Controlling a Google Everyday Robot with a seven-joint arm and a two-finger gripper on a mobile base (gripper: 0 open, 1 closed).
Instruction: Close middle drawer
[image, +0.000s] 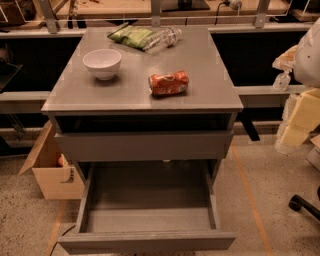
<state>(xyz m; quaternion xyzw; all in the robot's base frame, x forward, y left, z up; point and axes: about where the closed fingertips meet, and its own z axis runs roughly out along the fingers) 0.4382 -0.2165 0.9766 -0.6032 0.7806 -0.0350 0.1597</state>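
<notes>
in the camera view the middle drawer (148, 200) is pulled far out of the front of the grey table (75, 95), toward the camera and low in the picture. it is a wide, shallow tray, all in one flat grey: a bare floor, low side walls and a plain front panel with no handle, which runs along the bottom edge of the picture. i see nothing inside it. its back end sits under the upper drawer (144, 146), whose plain grey front stands just below a dark gap under the tabletop.

on the tabletop a white bowl (102, 63) stands upright at the left. an orange can (169, 83) lies on its side near the middle, apart from the bowl. at the back edge a green chip bag (131, 36) lies touching a clear bottle (163, 38), which is also on its side.

my claw (283, 75) hangs at the right edge of the picture, beside the table at about tabletop height and well apart from the middle drawer. i cannot tell whether it is released or clenched.

a cardboard box (50, 175) stands on the speckled floor (270, 220) at the left of the table
</notes>
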